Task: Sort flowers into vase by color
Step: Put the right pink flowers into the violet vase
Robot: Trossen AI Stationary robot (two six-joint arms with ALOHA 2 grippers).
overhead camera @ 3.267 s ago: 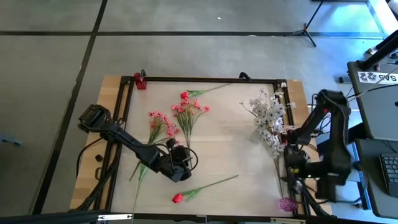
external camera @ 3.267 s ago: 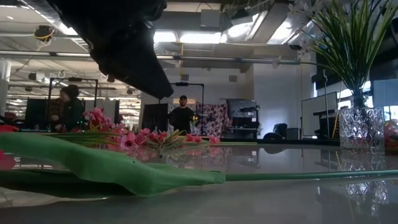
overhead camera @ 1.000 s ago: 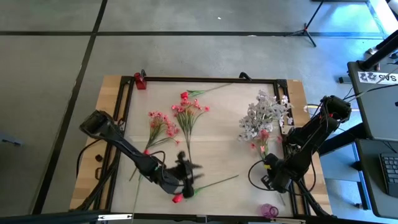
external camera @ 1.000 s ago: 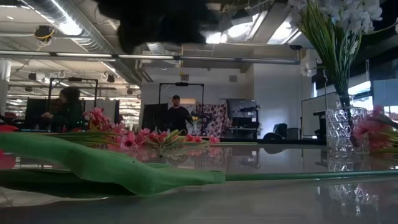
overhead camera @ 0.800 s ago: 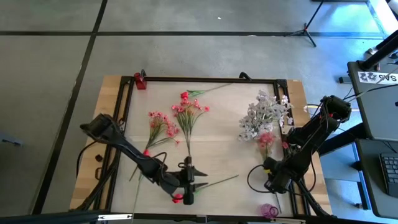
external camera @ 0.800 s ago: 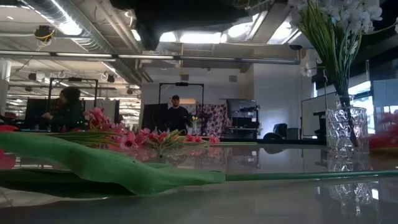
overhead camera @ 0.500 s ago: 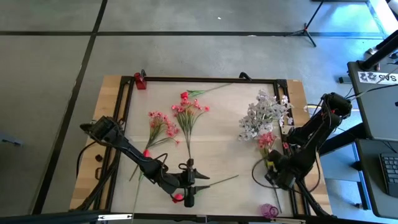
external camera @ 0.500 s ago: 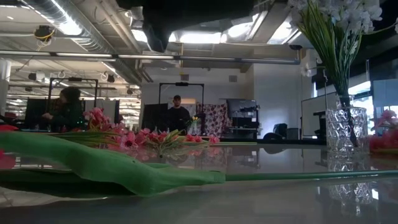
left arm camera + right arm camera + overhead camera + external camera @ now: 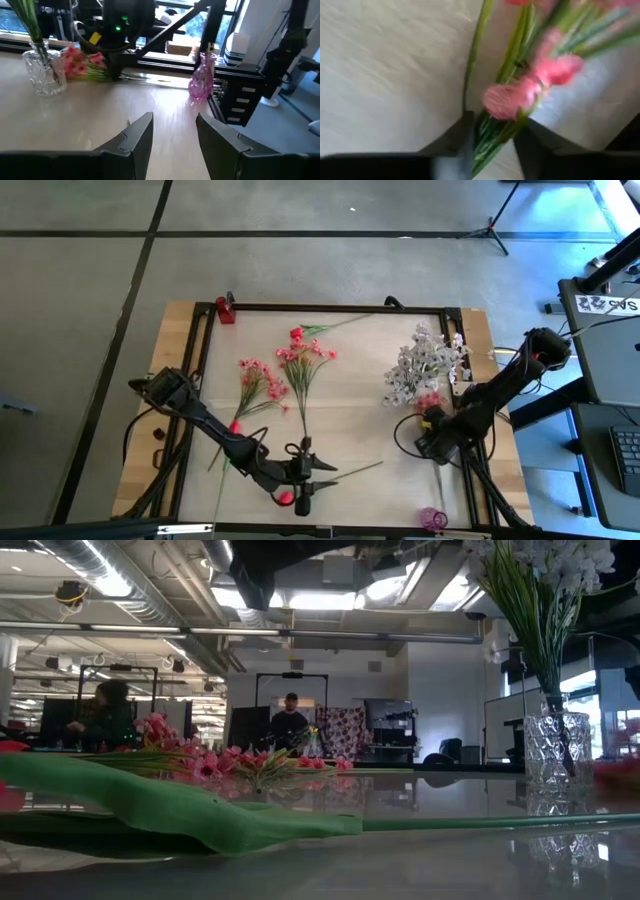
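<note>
Only unreadable writing shows; right gripper (image 9: 492,145) clasps pink spray (image 9: 530,90), left gripper (image 9: 174,135) gapes.

the left gripper (image 9: 312,484) hovers over the near-middle part of the table (image 9: 350,415), above a single flower (image 9: 325,479) lying there. two sprays (image 9: 280,375) lie behind it, and a vase (image 9: 422,370) stands at the right, just behind the right gripper (image 9: 432,423).
</note>
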